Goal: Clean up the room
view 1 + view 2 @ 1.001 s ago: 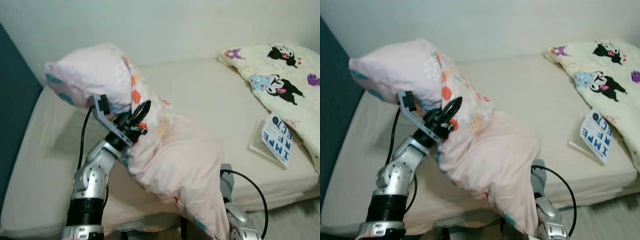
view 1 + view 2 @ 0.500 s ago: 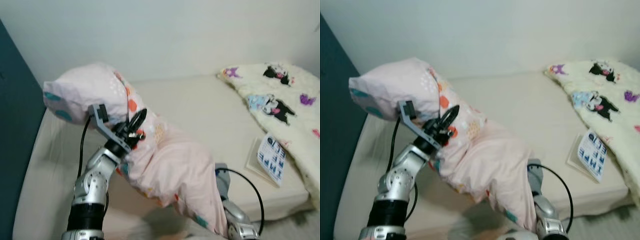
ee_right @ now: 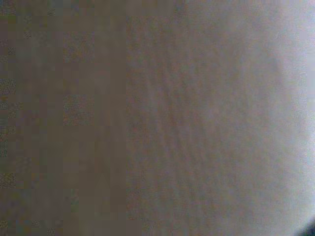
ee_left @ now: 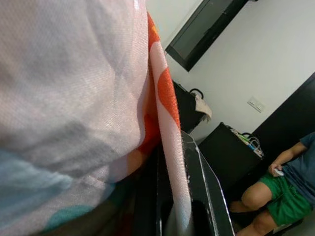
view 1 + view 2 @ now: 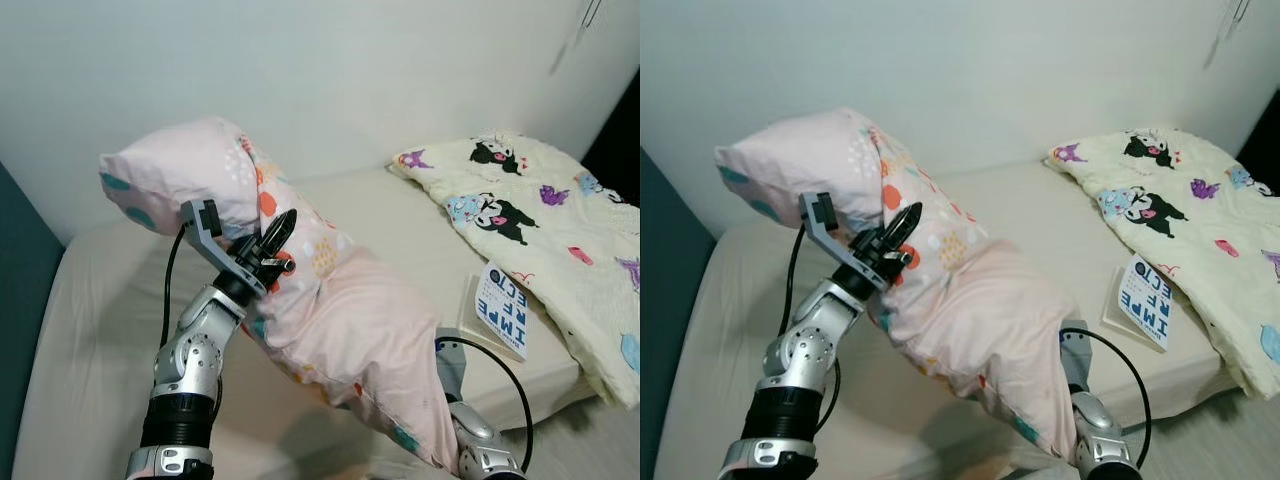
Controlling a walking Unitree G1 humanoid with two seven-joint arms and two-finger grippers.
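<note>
A long pink pillow [image 5: 330, 310] with coloured spots hangs over the beige bed [image 5: 100, 330], one end raised at the left and the other drooping past the bed's front edge. My left gripper [image 5: 275, 250] is shut on the pillow's side seam near the raised end. In the left wrist view the pillow [image 4: 74, 98] has its orange-and-pink fabric pinched between the black fingers [image 4: 206, 196]. My right arm [image 5: 470, 440] reaches up under the drooping end, where its gripper is hidden by the cloth. In the right wrist view the pale pillow fabric [image 3: 197, 123] lies close up.
A cream blanket with cartoon prints [image 5: 540, 210] lies across the bed's right side. A booklet with blue letters [image 5: 503, 310] rests beside it near the front edge. A dark teal panel [image 5: 20, 260] bounds the left. A seated person in green shorts [image 4: 280, 191] shows in the left wrist view.
The camera has lifted and turned, so the wall and more of the blanket show. The pillow stays held in the same grip by both arms.
</note>
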